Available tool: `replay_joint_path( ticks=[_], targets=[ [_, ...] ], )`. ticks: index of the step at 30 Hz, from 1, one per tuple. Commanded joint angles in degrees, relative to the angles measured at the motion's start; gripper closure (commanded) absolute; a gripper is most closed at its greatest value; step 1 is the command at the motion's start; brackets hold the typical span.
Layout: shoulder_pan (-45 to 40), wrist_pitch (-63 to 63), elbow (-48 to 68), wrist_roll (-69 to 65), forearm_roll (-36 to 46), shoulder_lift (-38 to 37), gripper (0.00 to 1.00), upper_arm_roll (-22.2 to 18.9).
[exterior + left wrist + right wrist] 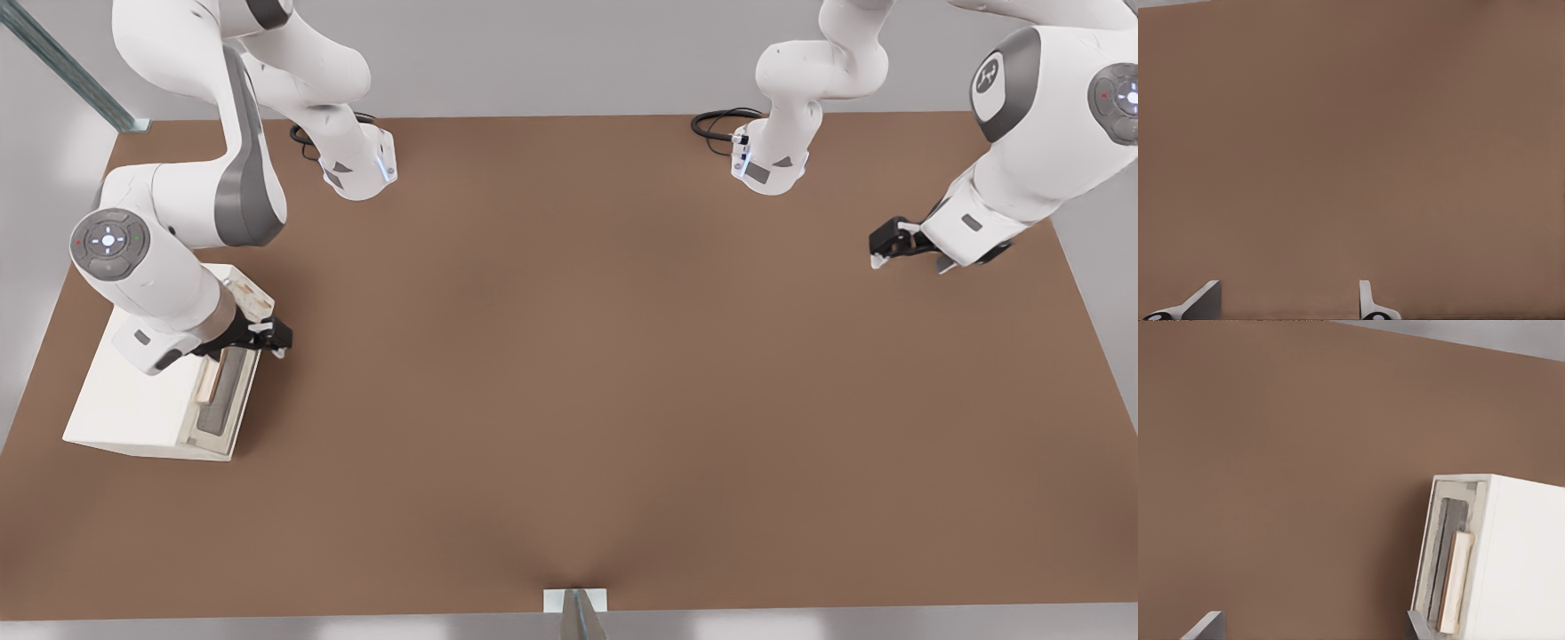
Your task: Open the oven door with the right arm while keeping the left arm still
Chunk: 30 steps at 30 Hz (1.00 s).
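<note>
Gripper (267, 340) of the right arm (169, 258): spread wide, holding nothing, hovering just above the oven's front edge, close to one end of the handle. Wide gap between the fingertips (1208, 625) in the right wrist view, only table (569, 373) between them.

Oven (133, 400): sitting near the table's edge on the front view's left, well away from the far corners. Oven door (222, 400) facing the middle of the table, apparently shut flush in its cream frame, grey window strip alongside the pale handle (1454, 581).

Likely handling: rigid box, probably light enough to slide if pulled hard; door presumably stiff on a hinge, swinging rather than flexing. Best hold: across the beige bar handle, near its middle, fingers straddling it between bar and window. Smooth surface, so a firm, square clamp to avoid slipping off. Pull along the door's arc, not straight out.
</note>
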Motion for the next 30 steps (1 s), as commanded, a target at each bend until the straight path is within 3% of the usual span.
replay_joint_path(
  ticks=[1,2,3,4,5,8,9,10,11,12,17,30],
  targets=[
    [0.01,0.99,1.39,1.35,-1.00,1.45,0.00,-0.01],
    [0.01,0.46,1.57,1.70,-1.96,2.33,0.00,-0.09],
    [0.63,-1.55,1.22,2.31,-7.93,3.21,0.00,-0.01],
    [0.28,-2.79,1.57,2.75,-14.34,5.32,0.00,-0.09],
    [3.08,-5.33,1.48,4.68,-26.65,6.72,0.00,-0.01],
    [3.53,-6.13,-4.04,15.74,-42.91,7.78,0.00,-0.01],
    [3.70,-5.78,-7.31,21.82,-47.14,7.52,0.07,-0.01],
    [3.26,-5.16,-8.89,25.51,-48.63,7.43,0.49,-0.01],
    [1.60,-2.18,-10.73,27.01,-49.78,6.99,0.71,-0.09],
    [0.46,0.89,-12.75,29.55,-50.56,6.99,0.79,-0.09],
    [0.10,5.39,-17.76,41.33,-52.94,9.19,0.79,-0.01],
    [-0.96,7.49,-18.03,43.62,-53.03,13.32,0.79,-0.01]
  ],
)
